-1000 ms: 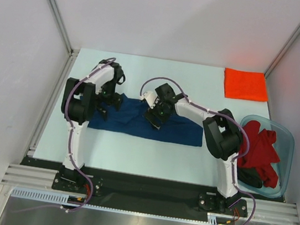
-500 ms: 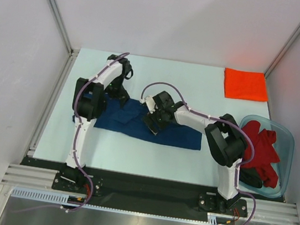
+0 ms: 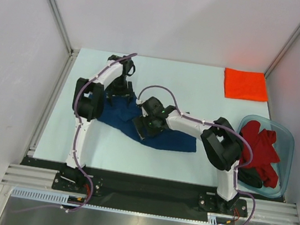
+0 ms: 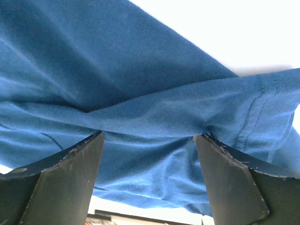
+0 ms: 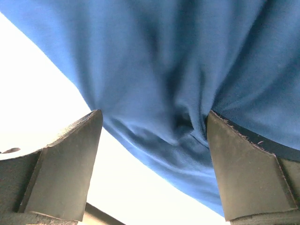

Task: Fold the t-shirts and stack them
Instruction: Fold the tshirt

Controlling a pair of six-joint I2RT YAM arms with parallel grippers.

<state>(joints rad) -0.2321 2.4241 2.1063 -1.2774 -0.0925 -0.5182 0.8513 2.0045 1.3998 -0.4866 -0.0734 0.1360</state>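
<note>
A navy blue t-shirt (image 3: 171, 138) lies crumpled across the middle of the table, with no print showing. My left gripper (image 3: 120, 90) is at its far left corner. In the left wrist view (image 4: 149, 136) the jaws stand apart, tips pressed on bunched blue cloth (image 4: 140, 70). My right gripper (image 3: 143, 125) is on the shirt's middle. In the right wrist view (image 5: 153, 115) its jaws are also apart over a fold of the cloth (image 5: 187, 56). A folded orange t-shirt (image 3: 245, 84) lies at the far right. Red t-shirts (image 3: 262, 148) and a dark one (image 3: 250, 177) sit in the tub.
A clear bluish plastic tub (image 3: 287, 137) stands at the right edge beside the right arm's base. The pale table (image 3: 197, 91) is walled by white panels and metal posts at the back and sides. A black rail runs along the near edge.
The left gripper moved farther and to the right; the right gripper moved left and nearer. The navy shirt shifted with them and went from a flat long strip to a shorter, skewed, bunched shape.
</note>
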